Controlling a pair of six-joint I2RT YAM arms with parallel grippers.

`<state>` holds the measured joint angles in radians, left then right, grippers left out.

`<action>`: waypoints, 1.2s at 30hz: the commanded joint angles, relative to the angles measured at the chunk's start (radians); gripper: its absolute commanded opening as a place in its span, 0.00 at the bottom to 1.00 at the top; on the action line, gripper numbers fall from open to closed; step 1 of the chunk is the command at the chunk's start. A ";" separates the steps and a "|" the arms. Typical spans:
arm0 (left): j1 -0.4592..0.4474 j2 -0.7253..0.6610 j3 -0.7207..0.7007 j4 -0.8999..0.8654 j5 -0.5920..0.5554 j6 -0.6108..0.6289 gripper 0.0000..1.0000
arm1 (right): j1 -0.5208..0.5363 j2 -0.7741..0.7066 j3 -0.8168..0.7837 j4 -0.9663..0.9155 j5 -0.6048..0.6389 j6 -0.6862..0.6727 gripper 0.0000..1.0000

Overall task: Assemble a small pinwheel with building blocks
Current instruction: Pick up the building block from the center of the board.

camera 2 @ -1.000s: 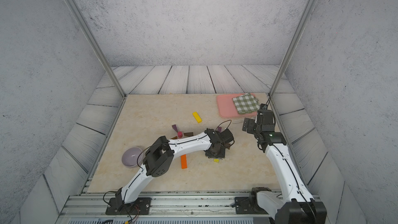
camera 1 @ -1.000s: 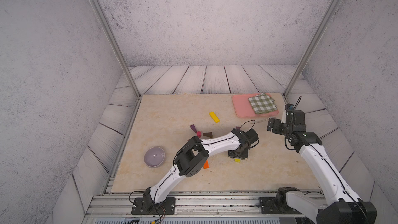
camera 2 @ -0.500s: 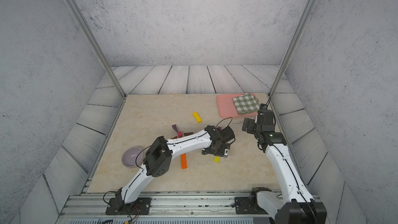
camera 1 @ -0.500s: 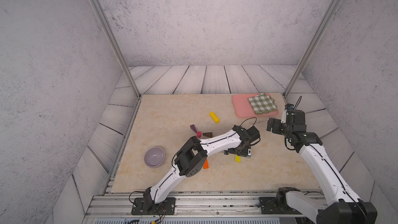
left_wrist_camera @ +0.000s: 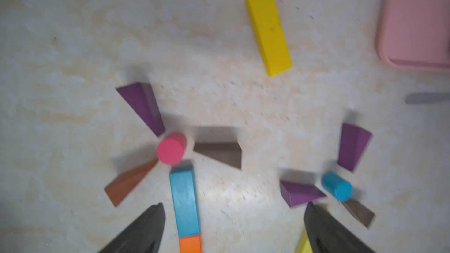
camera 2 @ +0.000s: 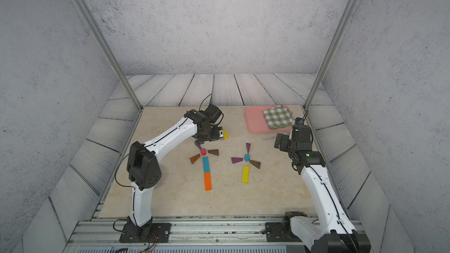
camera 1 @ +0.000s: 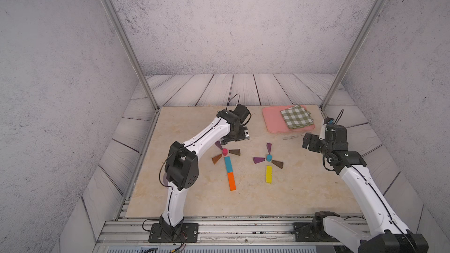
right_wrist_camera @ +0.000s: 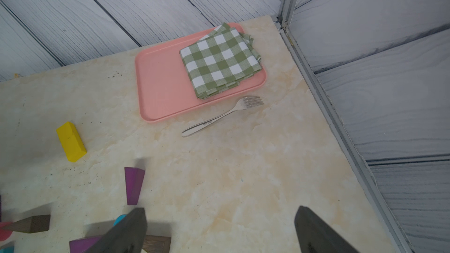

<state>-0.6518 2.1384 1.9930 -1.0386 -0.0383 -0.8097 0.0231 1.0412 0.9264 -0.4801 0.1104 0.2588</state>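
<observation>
Two pinwheels nearly laid. Pink hub (camera 1: 224,152): three wedges (camera 1: 235,152), teal-orange stem (camera 1: 228,164). Blue hub (camera 1: 268,157) beside it: three wedges, short yellow stem (camera 1: 268,174). Spare yellow bar (left_wrist_camera: 269,31) beyond pink hub probably extends that stem. Left claw (left_wrist_camera: 234,205), right claw (right_wrist_camera: 220,210): wide open, empty.

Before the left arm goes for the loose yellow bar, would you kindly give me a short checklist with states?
1. Left gripper open, empty: ok.
2. Loose yellow bar lying flat, touching nothing else: ok.
3. Right gripper open, empty: ok.
4. Table free beyond the yellow stem bar's near end: ok.
5. Four wedges around the blue cylinder: not ok, three.
</observation>
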 commanded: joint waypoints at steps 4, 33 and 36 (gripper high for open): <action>-0.014 0.302 0.446 -0.197 -0.028 0.040 0.96 | -0.003 0.009 -0.020 -0.004 -0.011 0.013 0.99; 0.076 0.639 0.653 0.051 0.146 -0.201 0.57 | -0.003 0.040 -0.023 0.027 -0.074 0.013 0.99; 0.087 0.653 0.649 0.006 0.168 -0.176 0.45 | -0.004 0.043 -0.019 0.020 -0.068 0.011 0.99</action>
<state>-0.5800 2.7461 2.6526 -0.9810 0.1097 -0.9997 0.0227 1.0760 0.9054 -0.4587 0.0505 0.2619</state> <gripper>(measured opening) 0.468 0.990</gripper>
